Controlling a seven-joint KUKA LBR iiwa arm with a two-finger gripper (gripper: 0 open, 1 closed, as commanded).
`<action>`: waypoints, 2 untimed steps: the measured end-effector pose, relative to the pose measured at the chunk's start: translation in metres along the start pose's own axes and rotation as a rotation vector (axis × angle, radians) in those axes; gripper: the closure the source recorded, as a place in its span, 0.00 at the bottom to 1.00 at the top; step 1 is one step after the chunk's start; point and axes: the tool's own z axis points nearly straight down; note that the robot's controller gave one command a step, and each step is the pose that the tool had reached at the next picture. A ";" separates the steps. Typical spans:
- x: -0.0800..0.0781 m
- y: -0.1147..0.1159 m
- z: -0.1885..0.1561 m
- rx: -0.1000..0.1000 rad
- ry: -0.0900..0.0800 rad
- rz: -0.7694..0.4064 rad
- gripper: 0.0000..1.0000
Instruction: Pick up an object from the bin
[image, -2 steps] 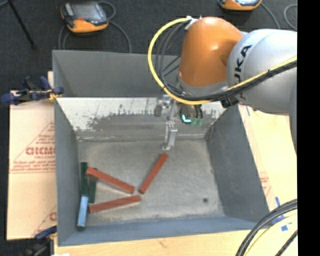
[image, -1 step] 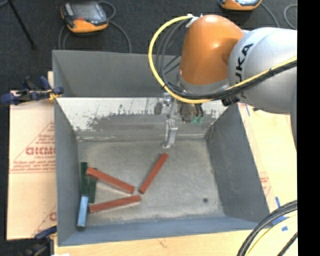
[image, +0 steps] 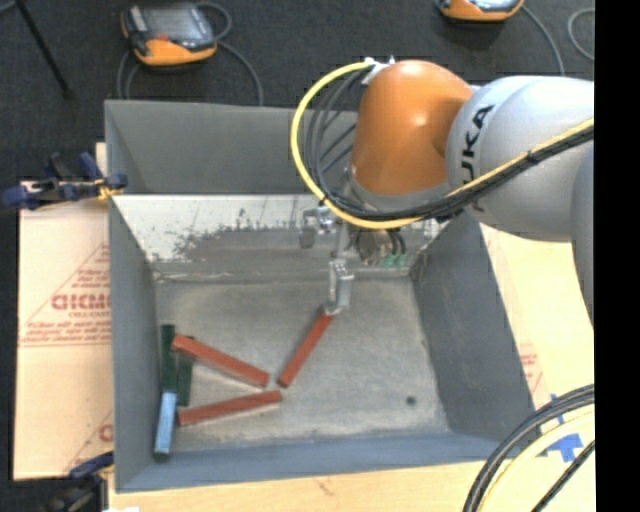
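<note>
My claw (image: 341, 290) hangs at the upper tip of a slanted red-brown stick (image: 304, 350) on the bin (image: 470, 300) floor; I cannot tell how far it is open or whether it grips. Left of that stick lie an upper brown stick (image: 220, 361) and a lower brown stick (image: 230, 406), and beyond them a dark green bar (image: 170, 365) and a light blue bar (image: 164, 422).

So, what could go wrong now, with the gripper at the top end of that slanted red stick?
The gripper is at the very end of the slanted red stick, so a grasp there may let the stick pivot or slip out. Its lower end lies close to a second red stick, which it could knock when lifted.
</note>
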 end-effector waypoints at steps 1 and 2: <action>0.019 -0.004 0.028 -0.001 0.003 -0.325 0.00; 0.037 -0.008 0.067 -0.003 0.004 -0.562 0.00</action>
